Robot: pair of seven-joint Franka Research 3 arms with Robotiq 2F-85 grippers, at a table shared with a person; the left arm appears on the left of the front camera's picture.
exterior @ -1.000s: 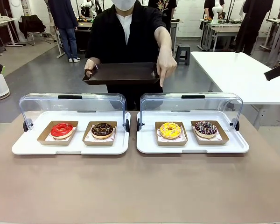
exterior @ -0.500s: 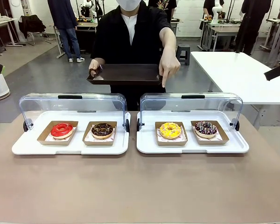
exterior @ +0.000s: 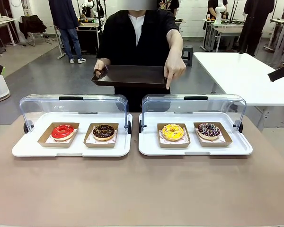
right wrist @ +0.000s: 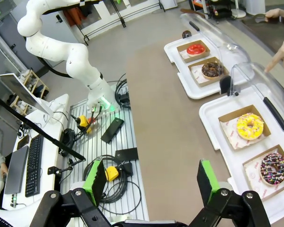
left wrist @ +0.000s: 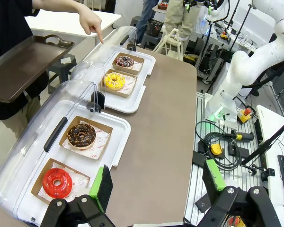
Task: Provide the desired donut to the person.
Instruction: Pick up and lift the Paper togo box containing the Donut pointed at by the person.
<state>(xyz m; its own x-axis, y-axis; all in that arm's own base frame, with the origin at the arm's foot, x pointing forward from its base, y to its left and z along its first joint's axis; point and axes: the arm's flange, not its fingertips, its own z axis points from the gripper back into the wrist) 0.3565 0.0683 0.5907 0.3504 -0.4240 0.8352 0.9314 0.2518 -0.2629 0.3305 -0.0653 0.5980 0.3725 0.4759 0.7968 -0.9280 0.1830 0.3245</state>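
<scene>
Pointing, forefinger out and otherwise curled empty, the person's hand [exterior: 173,71] has drifted toward 3 o'clock; the yellow donut [exterior: 172,132] at its 6 o'clock looks chosen, while the left gripper [left wrist: 157,182] and right gripper [right wrist: 150,180] gape empty.

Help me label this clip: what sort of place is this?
Probably a robotics lab staged as a donut counter: a white robot arm beside cables and a keyboard, more work tables behind the person, donuts in lidded trays.

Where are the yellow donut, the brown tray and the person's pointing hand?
yellow donut [exterior: 166,133], front view, icing left of its hole
brown tray [exterior: 131,74], front view, bare inner floor
pointing hand [exterior: 175,69], front view, back of the hand
</scene>
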